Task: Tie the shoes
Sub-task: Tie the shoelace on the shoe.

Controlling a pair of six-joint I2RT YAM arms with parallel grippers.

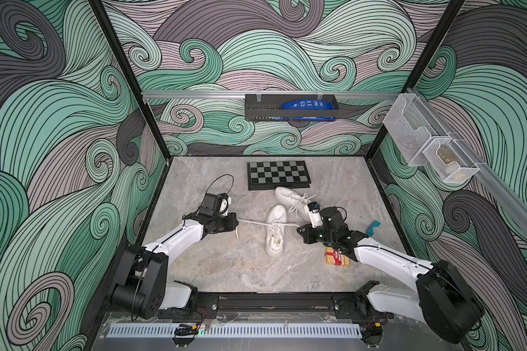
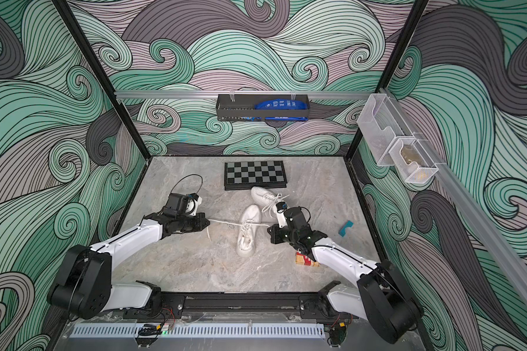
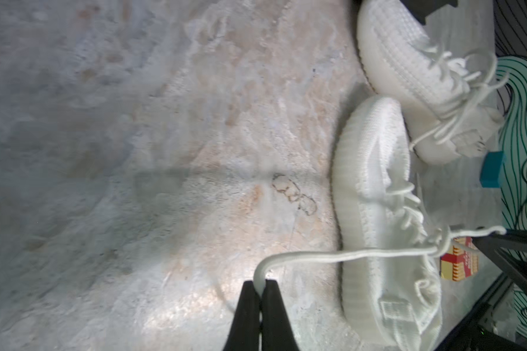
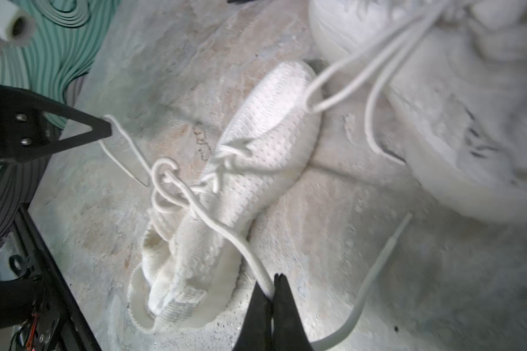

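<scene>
You are pinching both ends of the lace (image 3: pixel 332 258) of the near shoe (image 1: pixel 276 231): your left gripper (image 3: pixel 260 284) and right gripper (image 4: pixel 273 282) are each clamping it tight, stretching it sideways across the shoe at mid-table. The far shoe (image 1: pixel 289 197) is lying just behind, beside the chessboard (image 1: pixel 278 174). You should be pulling evenly and level, so the crossing is seating low without dragging the shoe. The black basket (image 1: pixel 256 114) on the back wall is holding a blue packet (image 1: pixel 308 104); the mesh bin (image 1: pixel 460 176) is holding something brownish, too unclear to name.
</scene>
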